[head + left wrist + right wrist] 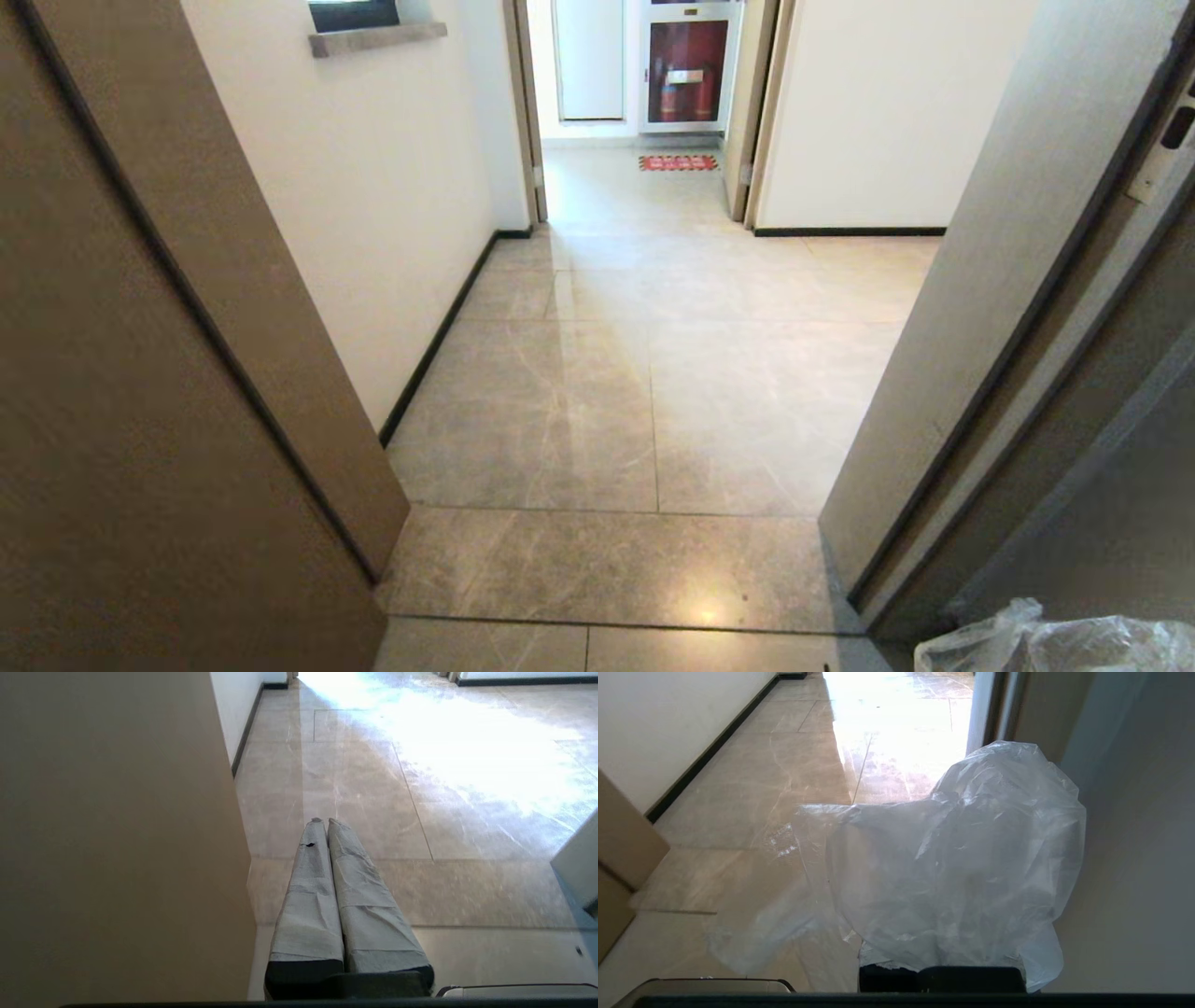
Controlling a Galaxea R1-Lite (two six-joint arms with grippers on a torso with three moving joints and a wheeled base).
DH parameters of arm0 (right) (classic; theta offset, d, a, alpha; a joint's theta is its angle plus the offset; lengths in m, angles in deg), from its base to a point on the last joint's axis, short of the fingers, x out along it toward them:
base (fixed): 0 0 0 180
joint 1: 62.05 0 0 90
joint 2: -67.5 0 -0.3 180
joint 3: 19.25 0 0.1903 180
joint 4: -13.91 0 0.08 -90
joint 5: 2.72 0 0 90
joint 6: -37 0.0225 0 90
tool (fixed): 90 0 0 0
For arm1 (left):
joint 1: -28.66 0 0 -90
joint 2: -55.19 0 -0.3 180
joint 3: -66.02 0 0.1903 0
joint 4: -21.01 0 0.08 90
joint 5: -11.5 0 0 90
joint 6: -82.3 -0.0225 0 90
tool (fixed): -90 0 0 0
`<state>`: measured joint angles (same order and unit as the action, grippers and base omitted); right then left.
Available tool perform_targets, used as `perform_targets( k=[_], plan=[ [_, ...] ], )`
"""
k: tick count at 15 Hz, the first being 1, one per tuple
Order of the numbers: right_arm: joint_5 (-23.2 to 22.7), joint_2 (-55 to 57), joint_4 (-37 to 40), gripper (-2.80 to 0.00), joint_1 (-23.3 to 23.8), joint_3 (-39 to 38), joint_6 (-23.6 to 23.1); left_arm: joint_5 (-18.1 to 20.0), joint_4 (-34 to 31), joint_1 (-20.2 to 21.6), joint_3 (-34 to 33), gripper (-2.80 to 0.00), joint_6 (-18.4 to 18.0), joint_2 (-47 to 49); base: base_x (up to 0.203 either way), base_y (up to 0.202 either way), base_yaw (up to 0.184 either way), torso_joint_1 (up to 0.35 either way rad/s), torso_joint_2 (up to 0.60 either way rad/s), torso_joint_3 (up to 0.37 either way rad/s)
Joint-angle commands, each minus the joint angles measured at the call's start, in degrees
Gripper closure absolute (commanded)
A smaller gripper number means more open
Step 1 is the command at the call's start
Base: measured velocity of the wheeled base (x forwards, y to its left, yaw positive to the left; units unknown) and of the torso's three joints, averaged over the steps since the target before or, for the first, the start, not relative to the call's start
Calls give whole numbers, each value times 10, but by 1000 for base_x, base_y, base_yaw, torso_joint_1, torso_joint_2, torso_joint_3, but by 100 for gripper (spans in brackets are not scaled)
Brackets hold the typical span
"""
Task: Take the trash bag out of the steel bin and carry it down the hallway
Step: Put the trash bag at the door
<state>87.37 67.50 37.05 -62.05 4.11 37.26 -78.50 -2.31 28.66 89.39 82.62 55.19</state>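
Observation:
The trash bag (1064, 644), thin crinkled clear plastic, pokes into the head view at the bottom right corner. In the right wrist view the trash bag (962, 868) billows over my right gripper and hides its fingers; only the gripper's black base (943, 977) shows beneath the plastic. My left gripper (323, 821) hangs low over the tiles with its two padded fingers pressed together and nothing between them. The hallway (644, 373), with grey-beige marble-look tiles, stretches ahead through a doorway. The steel bin is out of view.
A brown door frame (140, 373) stands close on the left and a grey door edge (1008, 327) close on the right. A pale wall with a black baseboard (439, 336) runs along the left. Far ahead are a second doorway, a red mat (679, 162) and a fire-extinguisher cabinet (686, 70).

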Motion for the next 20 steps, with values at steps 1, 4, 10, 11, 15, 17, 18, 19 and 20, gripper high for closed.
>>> perform_targets(
  k=[1,4,10,11,15,17,18,19,20],
  plan=[
    [0,1,0,0,0,0,0,0,0,0,0,0,0,-1,192,0,-1,0,4,2],
    [0,0,0,0,0,0,0,0,0,0,0,0,0,0,194,0,2,3,4,2],
    [0,1,0,0,-1,0,0,0,0,0,0,0,0,0,191,0,1,2,2,3],
    [0,1,0,0,0,0,0,0,0,0,0,0,0,-1,193,0,2,2,2,6],
    [0,0,0,0,0,0,0,0,0,0,0,0,0,-1,189,0,2,1,3,2],
    [0,1,0,0,0,0,0,0,0,0,0,0,0,-1,191,0,1,4,2,1],
    [0,1,0,0,0,0,0,0,0,0,0,0,0,0,190,0,-3,4,2,4],
    [0,0,0,0,0,0,0,0,0,0,0,0,0,-1,197,0,4,5,4,2],
    [0,1,0,0,0,0,0,0,0,0,0,0,0,-1,189,0,1,-1,2,4]
  ],
)
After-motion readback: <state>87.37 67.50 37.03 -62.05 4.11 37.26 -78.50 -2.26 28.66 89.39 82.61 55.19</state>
